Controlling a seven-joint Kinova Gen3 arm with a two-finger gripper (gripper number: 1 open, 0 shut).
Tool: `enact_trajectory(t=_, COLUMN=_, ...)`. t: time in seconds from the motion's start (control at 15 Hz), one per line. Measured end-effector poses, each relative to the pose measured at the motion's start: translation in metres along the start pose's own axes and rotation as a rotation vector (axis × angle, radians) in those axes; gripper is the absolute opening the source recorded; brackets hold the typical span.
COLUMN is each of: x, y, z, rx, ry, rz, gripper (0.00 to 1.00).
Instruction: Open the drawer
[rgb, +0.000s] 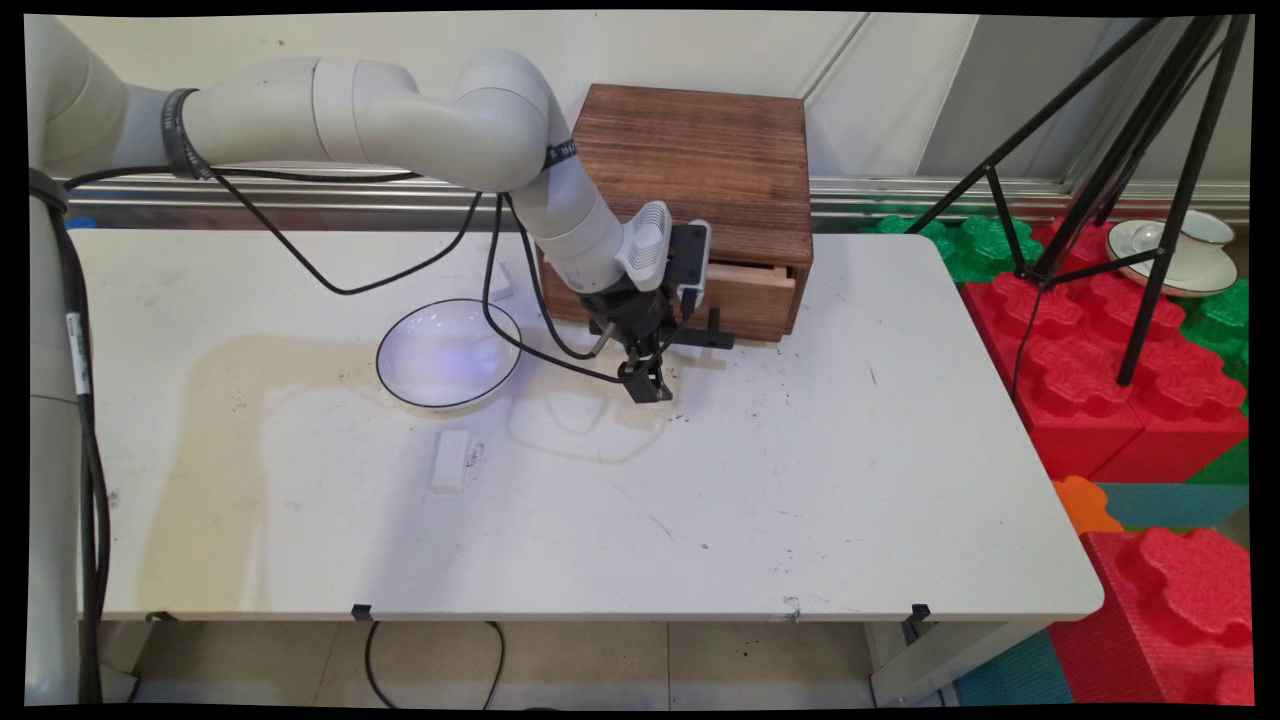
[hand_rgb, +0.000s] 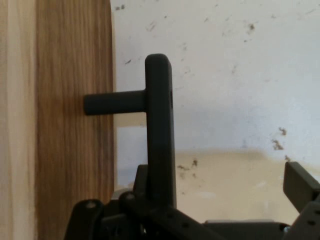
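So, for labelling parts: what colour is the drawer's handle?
Black; the drawer handle shows best in the hand view.

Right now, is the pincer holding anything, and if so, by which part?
Nothing is held. The pincer is open around the bar of the drawer's black handle; one finger stands clear to the side.

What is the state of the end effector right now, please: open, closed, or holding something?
End effector: open, holding nothing; the black T-shaped handle of the wooden drawer box stands between its fingers, which are spread apart.

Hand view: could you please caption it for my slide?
Open gripper beside the black T-handle of a wooden drawer.
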Motion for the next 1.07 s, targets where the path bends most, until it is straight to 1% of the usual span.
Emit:
enact_trajectory(t=0.33, x=0.001, y=0.012, z=-0.002, rx=-0.012, ry=0.009, rz=-0.002, gripper=1.00)
enact_trajectory(t=1.07, x=0.003, y=0.048, z=-0.007, rx=-0.043, ry=0.026, rz=-0.004, gripper=1.00)
